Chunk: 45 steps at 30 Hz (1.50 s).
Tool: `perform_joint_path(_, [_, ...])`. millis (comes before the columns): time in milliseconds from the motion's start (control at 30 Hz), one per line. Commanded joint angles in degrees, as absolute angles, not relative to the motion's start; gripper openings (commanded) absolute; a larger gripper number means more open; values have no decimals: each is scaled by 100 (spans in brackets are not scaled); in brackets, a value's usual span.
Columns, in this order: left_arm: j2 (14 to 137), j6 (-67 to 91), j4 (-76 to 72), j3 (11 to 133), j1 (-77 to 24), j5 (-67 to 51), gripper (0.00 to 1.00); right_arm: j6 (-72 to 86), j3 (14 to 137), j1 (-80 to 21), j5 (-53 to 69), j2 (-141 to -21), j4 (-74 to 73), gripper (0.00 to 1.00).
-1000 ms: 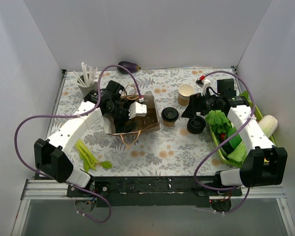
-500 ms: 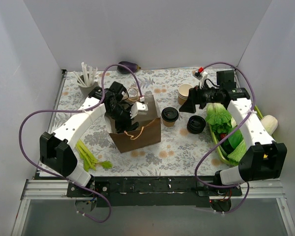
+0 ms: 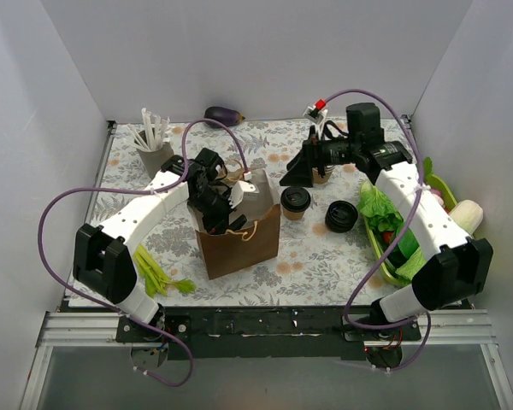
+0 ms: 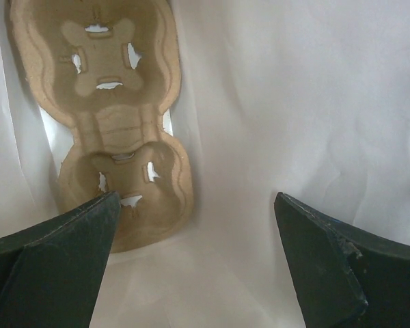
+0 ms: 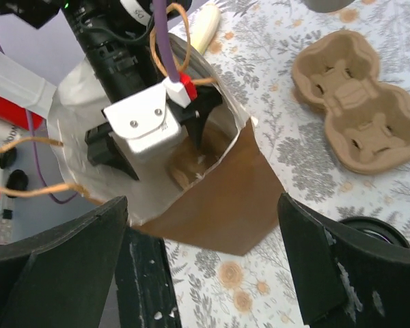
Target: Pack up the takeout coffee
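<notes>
Two arms reach in from the near edge of the table (image 3: 308,256), which is covered in a floral cloth. Near the left front corner lie green celery stalks (image 3: 154,273). Further in, left of centre, a brown paper bag (image 3: 239,243) stands upright with its mouth open. The left gripper (image 3: 231,195) is lowered into that mouth; its wrist view shows its jaws spread wide, gripping nothing, with the bag's pale lining on all sides and a moulded pulp cup carrier (image 4: 113,116) lying at the bottom.

Just right of the bag, about mid-table, the takeout coffee (image 3: 295,202) stands upright on the cloth with its black lid on, outside the bag and touched by neither gripper. A pile of black lids (image 3: 341,216) lies further to the right. Along the right edge a green tray (image 3: 383,252) holds leafy greens (image 3: 380,209).

The right gripper (image 3: 296,168) hangs above the table just beyond the coffee, jaws wide apart and empty. Its camera looks down on the bag, and a second pulp carrier (image 5: 352,113) lies on the cloth. At the far edge sit a holder of white cutlery (image 3: 152,137) near the left corner and an eggplant (image 3: 224,114) toward the middle.
</notes>
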State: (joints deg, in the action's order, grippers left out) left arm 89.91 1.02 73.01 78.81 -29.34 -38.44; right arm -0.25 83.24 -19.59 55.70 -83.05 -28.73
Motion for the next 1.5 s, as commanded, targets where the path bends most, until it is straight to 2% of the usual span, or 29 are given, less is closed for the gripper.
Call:
perform_joint_path(0, [8605,255,6979,7911,-3120,-4052,98,633,8665,-2267,5545,-8744,-2382,98])
perform_joint_path(200, [8543,299,6777,7928,-3146,-4140,98,756,8807,-2434,5230,-9289,-2496,98])
perform_joint_path(400, [8271,106,6689,8138,-3164,-4341,98,835,8622,-2435,4492,-9439,-2751,94])
perform_joint_path(600, [7709,403,5891,8173,-3182,-4641,97,897,8490,-2452,4588,-9475,-2698,93])
perform_joint_path(867, [7690,1432,5704,9798,-3199,-4580,96,826,8534,-2461,4553,-9466,-2698,93])
perform_joint_path(1000, [7577,1416,5906,10572,-3182,-3790,96,747,8622,-2461,4693,-9448,-2733,93])
perform_joint_path(1067, [7532,1180,6177,10836,-3182,-2973,97,738,8701,-2461,4746,-9422,-2716,94])
perform_joint_path(1200, [7638,1212,7678,11171,-3190,-2242,96,485,9095,-2443,4738,-9229,-2803,98])
perform_joint_path(1467, [6988,1538,7489,9328,-3156,-1257,95,-236,9668,-1952,4327,-9114,-3076,98])
